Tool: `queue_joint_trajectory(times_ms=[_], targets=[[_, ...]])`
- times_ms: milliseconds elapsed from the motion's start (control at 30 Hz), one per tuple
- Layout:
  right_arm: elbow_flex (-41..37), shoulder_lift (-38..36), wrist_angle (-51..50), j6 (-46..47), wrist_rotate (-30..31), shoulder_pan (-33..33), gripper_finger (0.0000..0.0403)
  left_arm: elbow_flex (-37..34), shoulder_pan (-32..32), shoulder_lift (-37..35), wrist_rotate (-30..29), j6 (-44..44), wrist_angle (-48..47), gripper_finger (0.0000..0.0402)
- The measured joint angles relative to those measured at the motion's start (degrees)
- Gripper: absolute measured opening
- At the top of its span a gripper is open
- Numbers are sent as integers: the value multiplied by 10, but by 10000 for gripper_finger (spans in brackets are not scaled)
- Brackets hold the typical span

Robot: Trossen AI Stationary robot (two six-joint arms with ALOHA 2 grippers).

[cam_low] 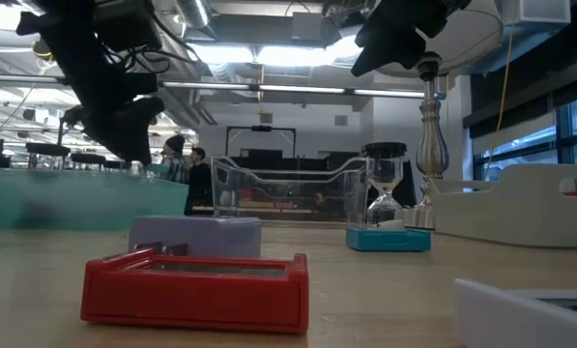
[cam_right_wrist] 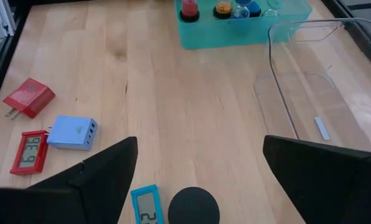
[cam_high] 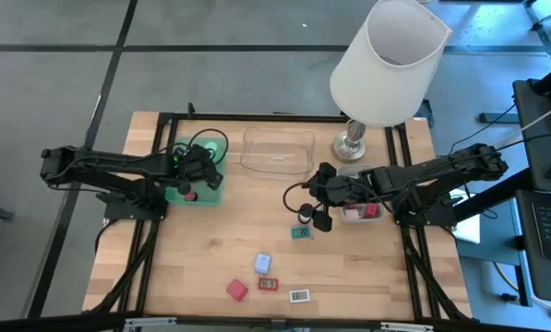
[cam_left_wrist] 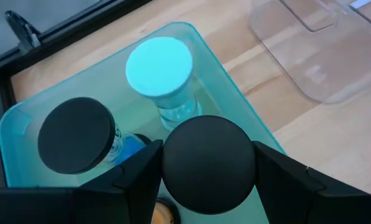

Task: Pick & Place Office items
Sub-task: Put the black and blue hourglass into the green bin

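Observation:
My left gripper (cam_high: pixel 194 181) hangs over the green tray (cam_high: pixel 212 148), shut on a black-topped cylinder (cam_left_wrist: pixel 207 165). In that tray stand a teal-topped cylinder (cam_left_wrist: pixel 159 65) and another black-topped one (cam_left_wrist: pixel 76 134). My right gripper (cam_right_wrist: pixel 197 155) is open at mid-table, its fingers standing apart on either side of a black cylinder (cam_right_wrist: pixel 194 206), which rests on the wood beside a teal labelled rectangle (cam_right_wrist: pixel 146 210). A blue block (cam_high: pixel 262 264), a red block (cam_high: pixel 236 290), a red labelled rectangle (cam_high: pixel 269 284) and a white one (cam_high: pixel 299 296) lie near the table's near edge. My left gripper has the cylinder's round black top (cam_left_wrist: pixel 173 163) pinched between its two fingers (cam_left_wrist: pixel 138 177), coming from above and pointing down. The cylinder stays upright over the green tray. Its own top hides its lower end, so I cannot tell whether it stands on the tray floor.
The big white-shaded lamp (cam_high: pixel 386 65) stands at the far right, with the clear tray (cam_high: pixel 277 150) beside it. A grey tray (cam_high: pixel 360 212) lies under my right arm. Black frame rails (cam_high: pixel 150 240) run along both sides. People (cam_low: pixel 187 169) stand in the room beyond.

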Motion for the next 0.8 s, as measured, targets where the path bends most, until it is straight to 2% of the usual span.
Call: queue_joint_trajectory(times_ms=[700,800], targets=[[0,0,0,0,0,0,350,0,0,0,2,15,15,260],[0,0,0,0,0,0,350,10,0,0,5,38,6,264]])
